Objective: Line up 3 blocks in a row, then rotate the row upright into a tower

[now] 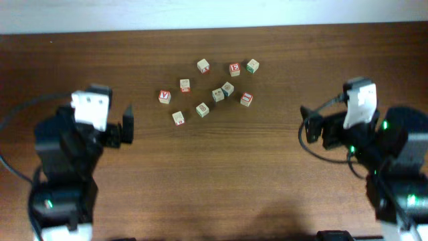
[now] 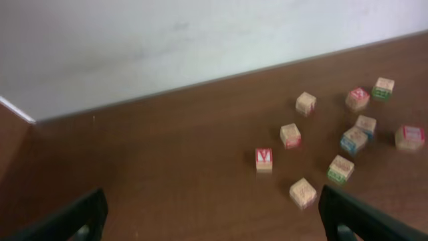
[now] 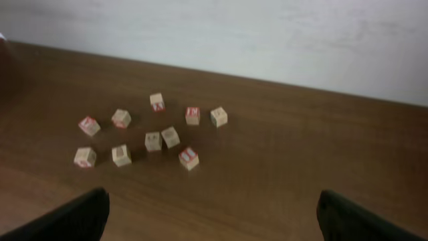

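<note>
Start stage, likely nothing rotated yet: left claw (image 1: 127,125) and right claw (image 1: 304,125) both hang released, well apart from the red V block (image 1: 164,97) on the table (image 1: 221,174), with a pale red-print block (image 1: 185,85) and a second pale block (image 1: 178,118) near it, prints blurry; next, the left claw should reach that V block.

Looks like a robotics lab bench: dark wood-grain table (image 1: 214,181) against a plain white wall (image 2: 167,40), left arm (image 1: 63,167) and right arm (image 1: 391,161) trailing black cables.

Ten wooden letter cubes (image 1: 218,94), one table (image 1: 267,174)
</note>
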